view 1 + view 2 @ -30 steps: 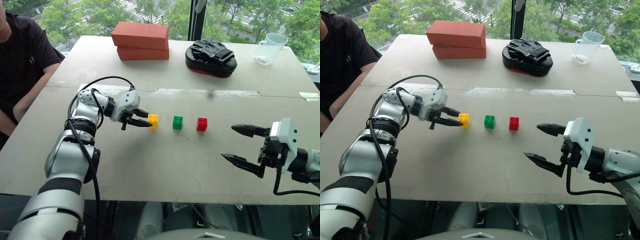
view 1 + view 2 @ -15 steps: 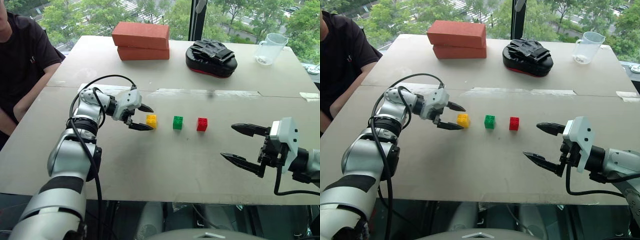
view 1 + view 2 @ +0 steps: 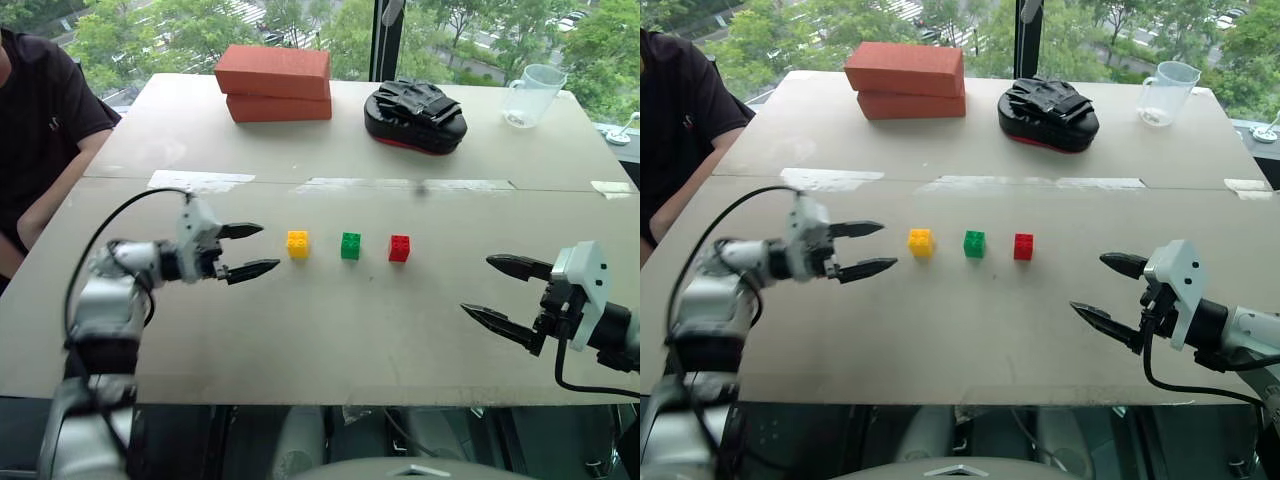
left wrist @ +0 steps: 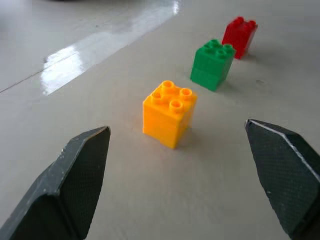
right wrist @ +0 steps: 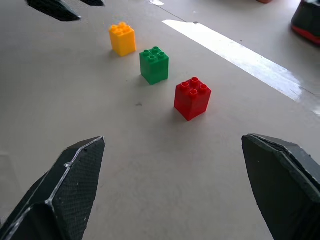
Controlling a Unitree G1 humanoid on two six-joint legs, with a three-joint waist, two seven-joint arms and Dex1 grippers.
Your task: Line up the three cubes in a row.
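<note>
My left gripper (image 3: 247, 250) hangs released, fingers spread, near the yellow cube (image 3: 298, 244); green cube (image 3: 351, 245) and red cube (image 3: 399, 248) line up beyond.

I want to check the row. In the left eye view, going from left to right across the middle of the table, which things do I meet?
left gripper → yellow cube → green cube → red cube → right gripper

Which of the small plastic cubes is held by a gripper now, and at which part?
None. Left gripper and right gripper are open and empty, apart from the cubes.
</note>
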